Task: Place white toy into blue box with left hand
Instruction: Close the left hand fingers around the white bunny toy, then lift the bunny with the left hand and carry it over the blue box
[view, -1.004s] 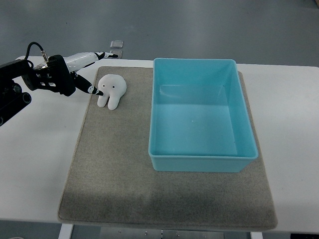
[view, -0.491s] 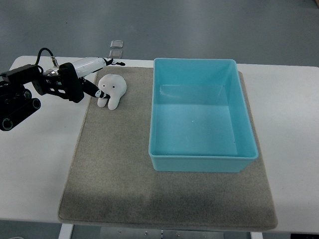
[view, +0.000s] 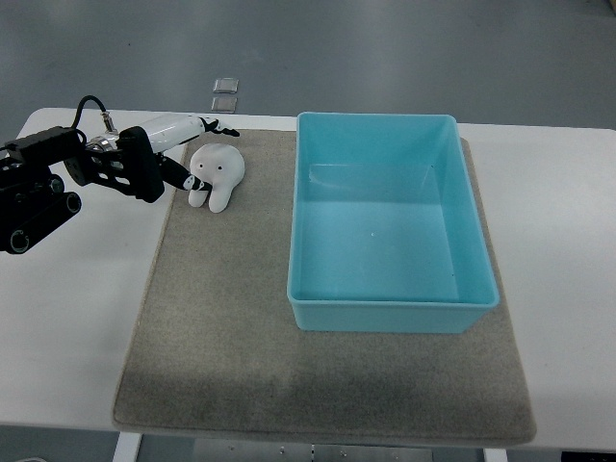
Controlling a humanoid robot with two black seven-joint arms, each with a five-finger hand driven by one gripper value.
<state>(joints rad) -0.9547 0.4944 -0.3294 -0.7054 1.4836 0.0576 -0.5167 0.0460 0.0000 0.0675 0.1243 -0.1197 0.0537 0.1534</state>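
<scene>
Here, upper left: your left hand (view: 183, 154), fingers spread around but not yet closed on the small white rounded plush toy (view: 216, 175), mid-reach. Next, grip, lift, and carry right into the empty light-blue plastic box (view: 393, 318).

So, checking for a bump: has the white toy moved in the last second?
No: the white toy has stayed in place, near the grey mat's far edge.
</scene>
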